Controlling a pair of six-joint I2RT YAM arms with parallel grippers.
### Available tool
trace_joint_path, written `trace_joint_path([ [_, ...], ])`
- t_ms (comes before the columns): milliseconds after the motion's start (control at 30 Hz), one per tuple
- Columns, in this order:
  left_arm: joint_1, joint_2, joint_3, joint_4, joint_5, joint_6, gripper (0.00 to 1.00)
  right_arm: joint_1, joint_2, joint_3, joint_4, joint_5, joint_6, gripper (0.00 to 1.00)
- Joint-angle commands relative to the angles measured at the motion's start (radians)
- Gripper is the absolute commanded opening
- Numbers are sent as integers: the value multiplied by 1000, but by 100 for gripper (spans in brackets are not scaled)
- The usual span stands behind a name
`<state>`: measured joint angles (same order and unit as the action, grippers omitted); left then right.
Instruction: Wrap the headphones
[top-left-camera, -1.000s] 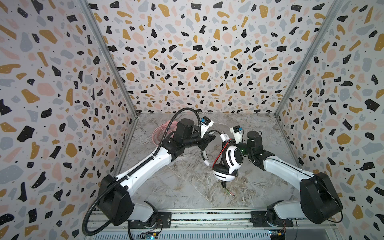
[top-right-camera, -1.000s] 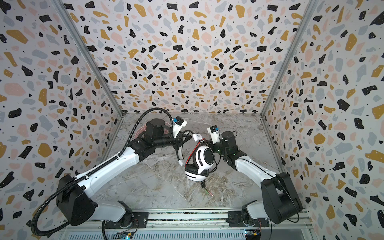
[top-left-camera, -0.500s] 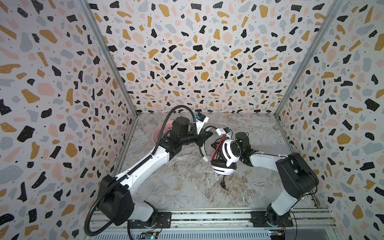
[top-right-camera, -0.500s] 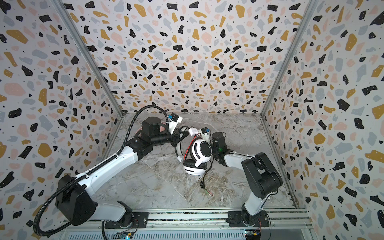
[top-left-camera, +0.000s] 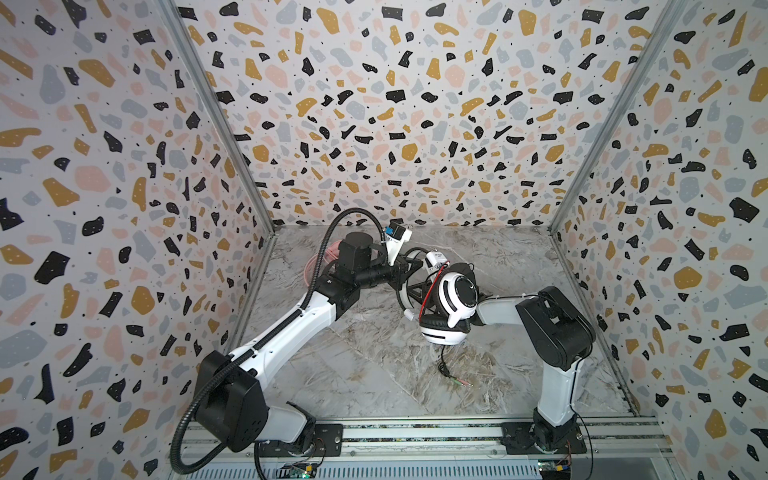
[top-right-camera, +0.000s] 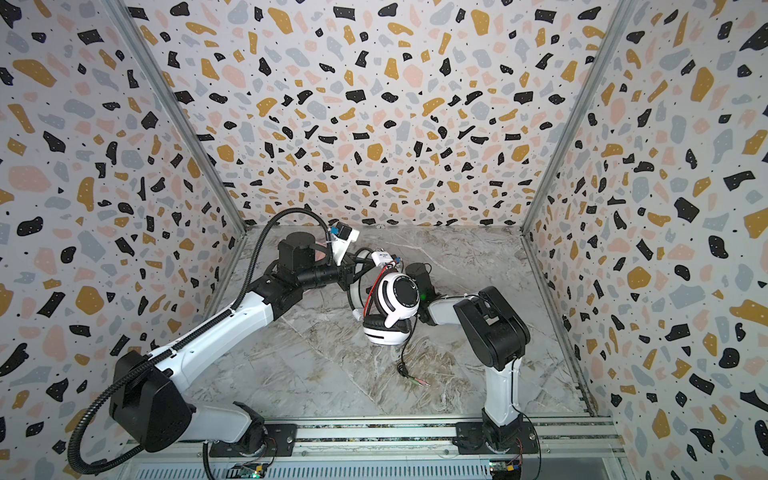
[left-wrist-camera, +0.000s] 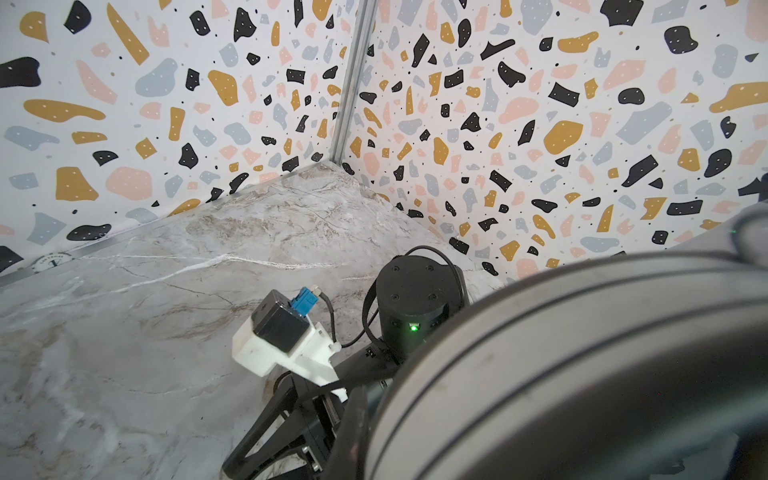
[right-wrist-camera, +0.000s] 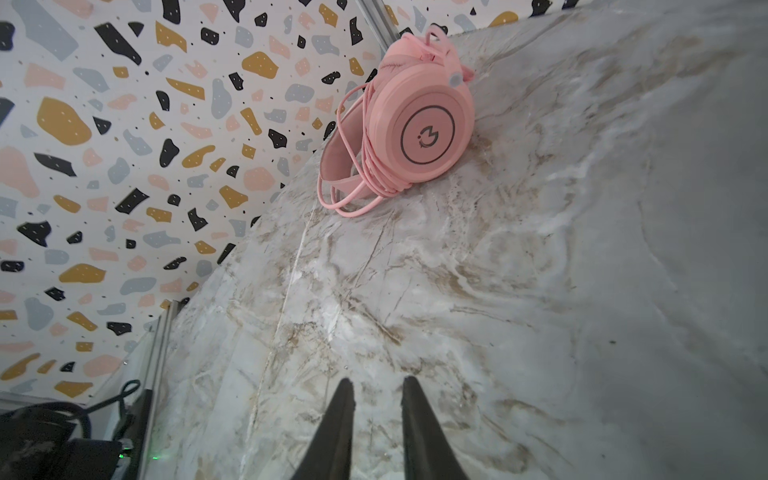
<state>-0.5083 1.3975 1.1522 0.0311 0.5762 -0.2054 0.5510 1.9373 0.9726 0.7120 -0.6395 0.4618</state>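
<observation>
1. Near the middle of the marble table (top-left-camera: 332, 374), a little toward 1 o'clock, the white-and-black headset (top-left-camera: 455, 297) hangs tilted, one striped earcup above the other. I cannot tell whether the lower cup touches the table.
2. At the headset's 10 o'clock sits the left gripper (top-left-camera: 411, 268), jaws closed tight on the headset's thin black band (top-left-camera: 402, 291).
3. From the left wrist camera, the headband of that headset (left-wrist-camera: 582, 353) fills much of the frame, very close; the gripper's own fingers do not show.
4. From 3 o'clock the right arm reaches in, and in both top views its gripper is tucked behind the headset. The wrist view shows the right gripper (right-wrist-camera: 378, 384) with fingers slightly apart and nothing between them.
5. Toward 6 o'clock the black cable (top-left-camera: 444, 361) trails from the lower cup, its plugs (top-left-camera: 462, 380) lying on the table.
6. Near the 10 o'clock corner lies the pink headset (right-wrist-camera: 419, 129), its pink cable (right-wrist-camera: 353, 195) looped around it, well apart from the right gripper.
</observation>
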Motion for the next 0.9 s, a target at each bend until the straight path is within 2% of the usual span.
trace_joint_path([
  [0,28,-48,5,96,7,-61,0,-5,-35,-23,32,6,2,10],
  [233,117,-66,-25,169,-30,-160,0,-21,-96,-125,26,37,-11,8],
  [367,172,-82,-35,176,-78,-179,0,-3,-101,-200,139,28,75,8],
  [467,203,-92,-48,175,-126,-187,0,27,-93,-216,158,47,79,8],
  [600,226,-107,-55,148,-231,-186,0,50,-92,-227,123,58,63,8],
  [867,254,-127,-101,166,-462,-302,0,90,-164,-311,112,97,59,10],
])
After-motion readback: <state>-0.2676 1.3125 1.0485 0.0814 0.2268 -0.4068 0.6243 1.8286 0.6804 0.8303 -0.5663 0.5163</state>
